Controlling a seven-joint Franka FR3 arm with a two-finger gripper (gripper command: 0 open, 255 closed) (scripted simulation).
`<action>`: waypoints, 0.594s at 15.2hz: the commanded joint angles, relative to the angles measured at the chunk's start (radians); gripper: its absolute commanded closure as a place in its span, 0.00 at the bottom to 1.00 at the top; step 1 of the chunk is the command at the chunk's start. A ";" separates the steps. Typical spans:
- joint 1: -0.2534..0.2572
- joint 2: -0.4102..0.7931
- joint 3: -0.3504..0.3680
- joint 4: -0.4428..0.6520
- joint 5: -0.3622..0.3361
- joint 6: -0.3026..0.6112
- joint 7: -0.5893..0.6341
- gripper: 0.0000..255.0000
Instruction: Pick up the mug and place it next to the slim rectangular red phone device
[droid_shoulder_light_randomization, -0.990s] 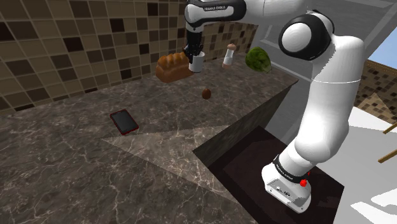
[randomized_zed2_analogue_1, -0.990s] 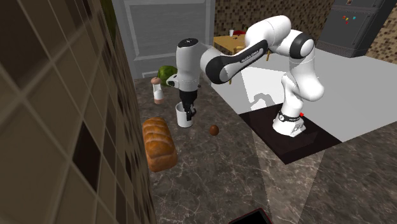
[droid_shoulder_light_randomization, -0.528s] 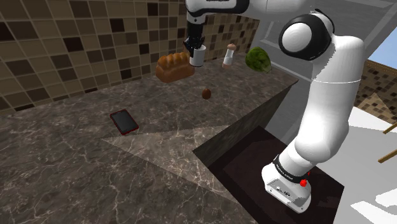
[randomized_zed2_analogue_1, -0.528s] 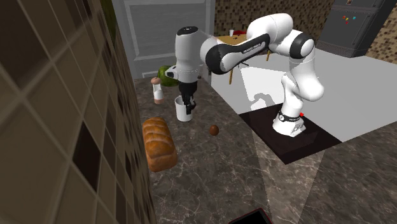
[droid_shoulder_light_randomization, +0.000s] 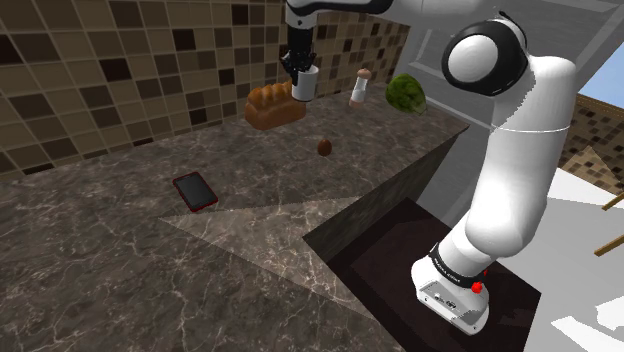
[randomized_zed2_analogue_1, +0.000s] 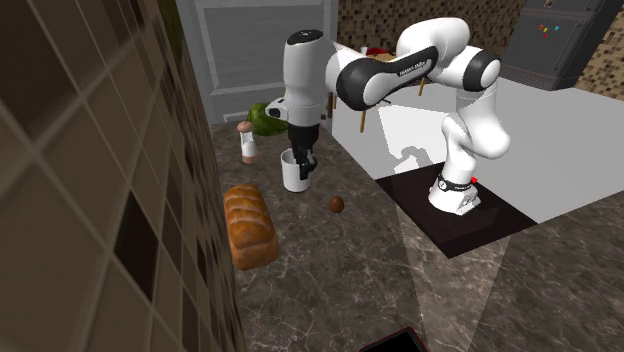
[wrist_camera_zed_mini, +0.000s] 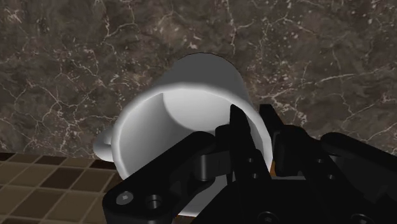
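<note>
Hand (droid_shoulder_light_randomization: 300, 72) clamped on white mug (droid_shoulder_light_randomization: 307, 87) wall, one finger inside rim. Mug hung above bench (droid_shoulder_light_randomization: 120, 260), near bread loaf (droid_shoulder_light_randomization: 272, 105). Red phone (droid_shoulder_light_randomization: 195, 190) lay well apart, toward shoulder view's lower left.

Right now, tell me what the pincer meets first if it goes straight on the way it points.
Holding the white mug by its rim, the pincer points down; the mug's base would likely meet the marble counter first, though depth is unclear.

Dim light lies on the dark surface (droid_shoulder_light_randomization: 100, 260), crossed by a paler wedge. The white arm (randomized_zed2_analogue_1: 470, 130) shows bright and casts a soft shadow on the pale floor (randomized_zed2_analogue_1: 570, 150).
</note>
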 joint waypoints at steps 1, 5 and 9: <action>0.027 -0.022 0.011 -0.033 -0.003 0.008 0.041 1.00; 0.084 -0.040 0.037 -0.059 -0.011 0.009 0.124 1.00; 0.143 -0.041 0.062 -0.059 -0.020 0.002 0.207 1.00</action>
